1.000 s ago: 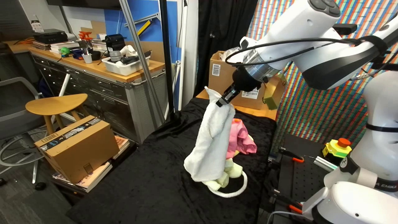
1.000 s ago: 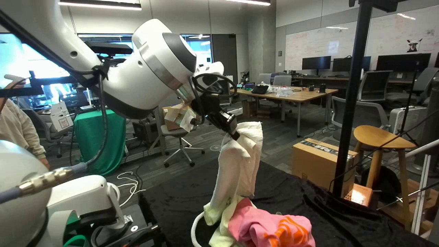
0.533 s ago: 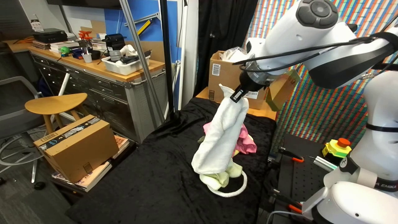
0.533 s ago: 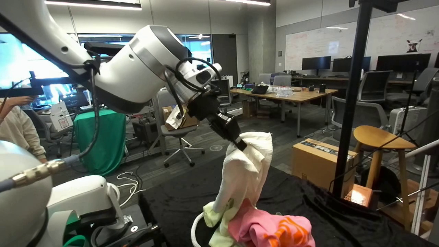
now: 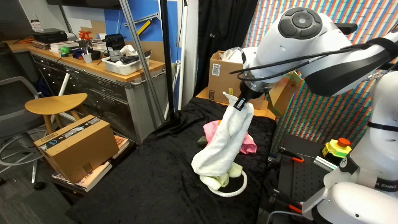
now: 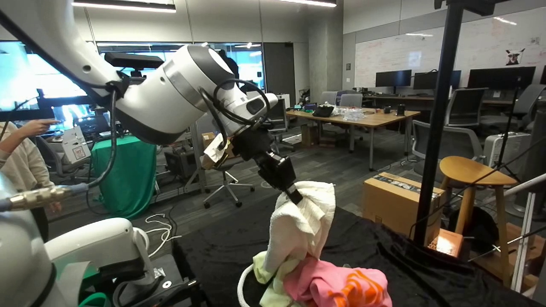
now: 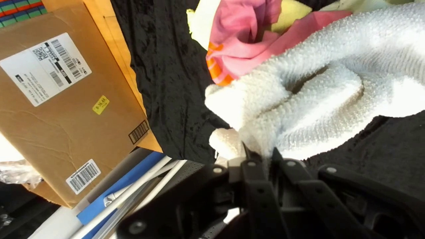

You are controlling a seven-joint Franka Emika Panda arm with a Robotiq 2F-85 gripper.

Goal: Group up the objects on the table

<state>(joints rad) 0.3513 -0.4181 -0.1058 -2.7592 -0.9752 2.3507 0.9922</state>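
Observation:
My gripper [image 5: 239,106] is shut on the upper part of a white towel [image 5: 224,146], seen in both exterior views. In the wrist view the fingertips [image 7: 260,154] pinch the bunched towel [image 7: 338,99]. The towel hangs down, its lower part over a pile of cloths on the black-covered table [image 5: 149,186]. In the pile are a pink cloth with orange print [image 6: 332,279] and a pale yellow-green cloth [image 6: 265,266], partly hidden by the towel. A white rope loop [image 5: 229,194] comes out beside the pale cloth. A small dark green thing [image 5: 202,140] shows beside the pink cloth.
A cardboard box [image 5: 225,76] stands at the far table edge and shows large in the wrist view [image 7: 73,109]. A black post [image 6: 439,115] stands by the table. A yellow and red stop button [image 5: 337,147] sits near the arm's base.
My gripper has come down with the towel and shifted toward the arm's base side. The towel's upper part is lower and more bunched. More of the pink cloth and the dark green thing shows.

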